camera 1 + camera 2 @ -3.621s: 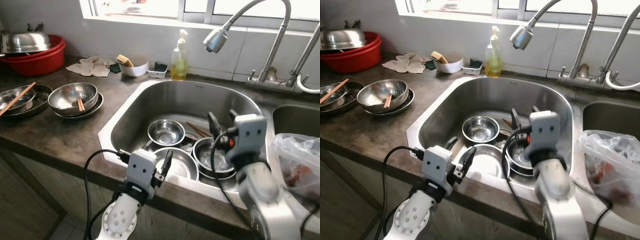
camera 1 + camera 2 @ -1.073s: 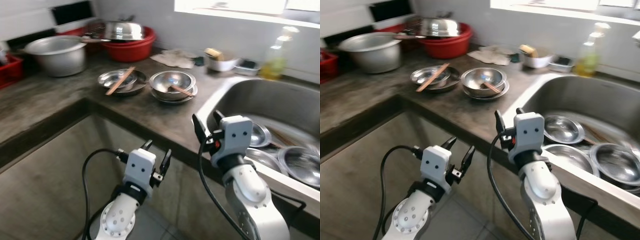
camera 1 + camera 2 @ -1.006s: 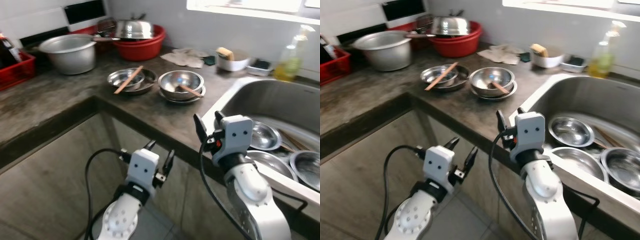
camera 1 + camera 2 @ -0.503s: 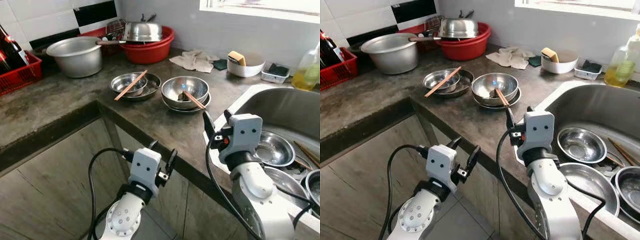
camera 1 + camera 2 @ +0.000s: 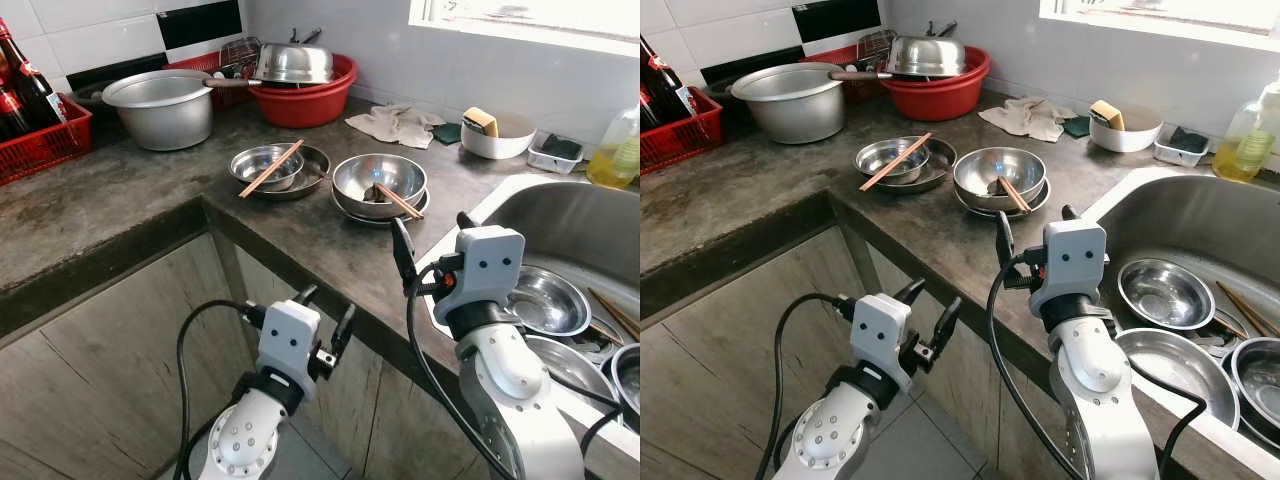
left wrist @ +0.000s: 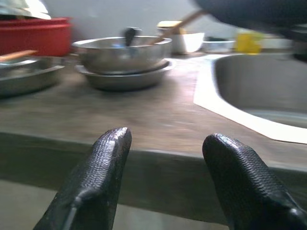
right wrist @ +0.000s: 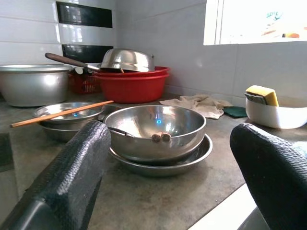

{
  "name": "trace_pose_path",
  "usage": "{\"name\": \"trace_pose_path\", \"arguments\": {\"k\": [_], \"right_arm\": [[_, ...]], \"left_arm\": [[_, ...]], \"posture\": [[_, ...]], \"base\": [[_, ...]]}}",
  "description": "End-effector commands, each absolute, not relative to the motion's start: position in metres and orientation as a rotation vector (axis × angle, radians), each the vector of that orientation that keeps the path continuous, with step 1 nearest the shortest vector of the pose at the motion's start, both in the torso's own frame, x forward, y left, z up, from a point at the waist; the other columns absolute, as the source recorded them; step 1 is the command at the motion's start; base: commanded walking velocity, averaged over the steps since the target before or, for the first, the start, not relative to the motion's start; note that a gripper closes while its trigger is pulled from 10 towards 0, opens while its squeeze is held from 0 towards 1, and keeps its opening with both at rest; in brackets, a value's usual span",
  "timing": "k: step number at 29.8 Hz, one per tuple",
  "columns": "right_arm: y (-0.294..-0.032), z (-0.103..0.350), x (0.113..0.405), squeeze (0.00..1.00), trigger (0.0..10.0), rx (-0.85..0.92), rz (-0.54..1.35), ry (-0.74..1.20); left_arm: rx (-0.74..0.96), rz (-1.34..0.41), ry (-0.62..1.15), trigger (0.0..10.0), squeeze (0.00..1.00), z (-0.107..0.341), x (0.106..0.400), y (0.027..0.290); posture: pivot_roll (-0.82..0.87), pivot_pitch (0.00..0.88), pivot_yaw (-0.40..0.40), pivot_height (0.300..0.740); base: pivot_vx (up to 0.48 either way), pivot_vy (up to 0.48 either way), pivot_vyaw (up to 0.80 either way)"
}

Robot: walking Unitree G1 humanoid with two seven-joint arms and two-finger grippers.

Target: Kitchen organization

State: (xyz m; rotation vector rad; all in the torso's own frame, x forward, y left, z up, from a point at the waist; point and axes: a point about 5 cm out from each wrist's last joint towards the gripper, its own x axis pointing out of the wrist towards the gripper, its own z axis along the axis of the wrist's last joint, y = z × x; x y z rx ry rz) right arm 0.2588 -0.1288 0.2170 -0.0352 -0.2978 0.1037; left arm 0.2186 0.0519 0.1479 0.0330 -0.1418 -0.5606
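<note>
On the dark surface (image 5: 120, 200) beside the sink (image 5: 600, 215), a steel bowl (image 5: 380, 180) on a plate held chopsticks (image 5: 398, 200) (two, ends together). The right gripper (image 5: 430, 235) hovered near it, fingers spread, empty; the left gripper (image 5: 322, 312) hung in front of the edge, also spread.

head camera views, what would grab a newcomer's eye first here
Probably the right end effector, raised open over the counter edge and aimed at the steel bowl with chopsticks. Behind it, the bright red basin by the back wall stands out, holding an upturned steel bowl. The left end effector hangs open in front of the counter.
</note>
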Motion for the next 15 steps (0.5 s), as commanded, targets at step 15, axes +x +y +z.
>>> {"name": "trace_pose_path", "arguments": {"k": [15], "right_arm": [[-0.128, 0.222, 0.296, 0.0, 10.0, -0.031, 0.091, -0.302]], "left_arm": [[-0.004, -0.592, -0.195, 10.0, 0.0, 0.158, 0.212, 0.049]], "posture": [[0.1, 0.083, 0.006, 0.74]], "base": [[0.0, 0.0, 0.0]]}}
